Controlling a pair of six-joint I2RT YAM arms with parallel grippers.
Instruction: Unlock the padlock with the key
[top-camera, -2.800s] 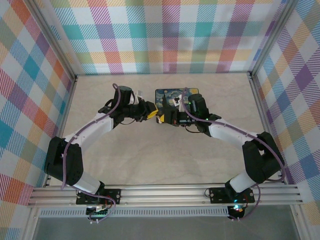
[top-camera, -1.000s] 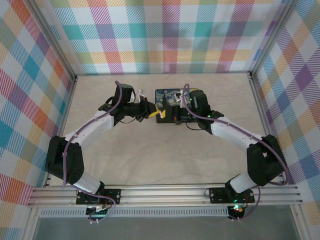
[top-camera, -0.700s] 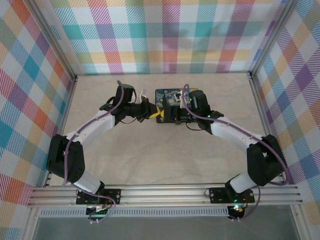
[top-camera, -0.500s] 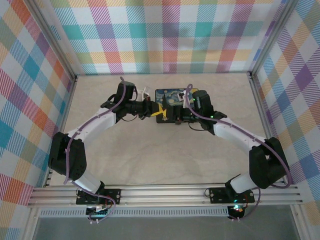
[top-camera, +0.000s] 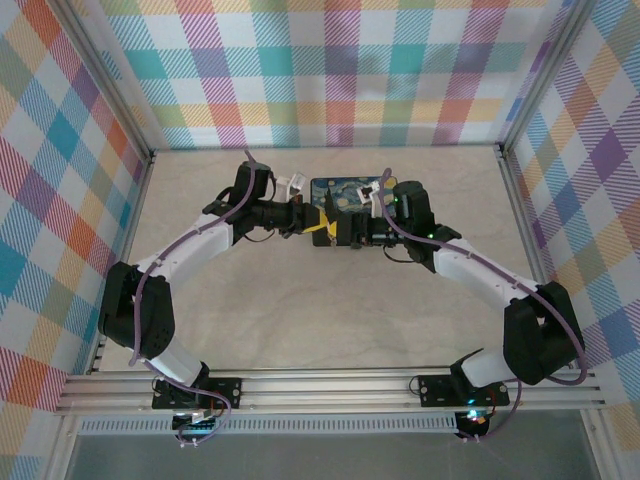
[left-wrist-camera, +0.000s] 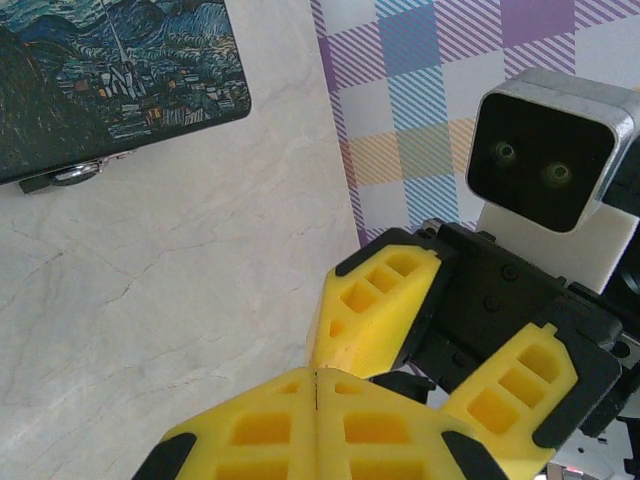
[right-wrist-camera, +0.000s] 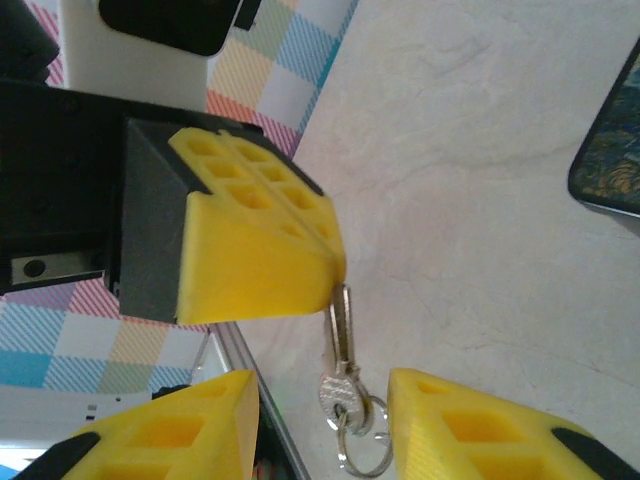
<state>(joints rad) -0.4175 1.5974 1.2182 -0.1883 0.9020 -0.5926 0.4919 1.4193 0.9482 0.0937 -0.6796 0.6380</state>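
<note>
Left end effector (left-wrist-camera: 315, 390) is pressed together on the key (right-wrist-camera: 340, 325) blade's tip, leaving the head free between the spread right end effector (right-wrist-camera: 322, 400), probably for a regrasp.

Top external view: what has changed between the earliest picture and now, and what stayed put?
The right gripper has opened, apparently releasing the key, whose head and ring now hang between its spread fingers. The left gripper has closed on the key's blade. The left wrist drifted slightly toward the right gripper, the right one drawing back a little to its own side. The Starry Night-print case stayed put.
</note>
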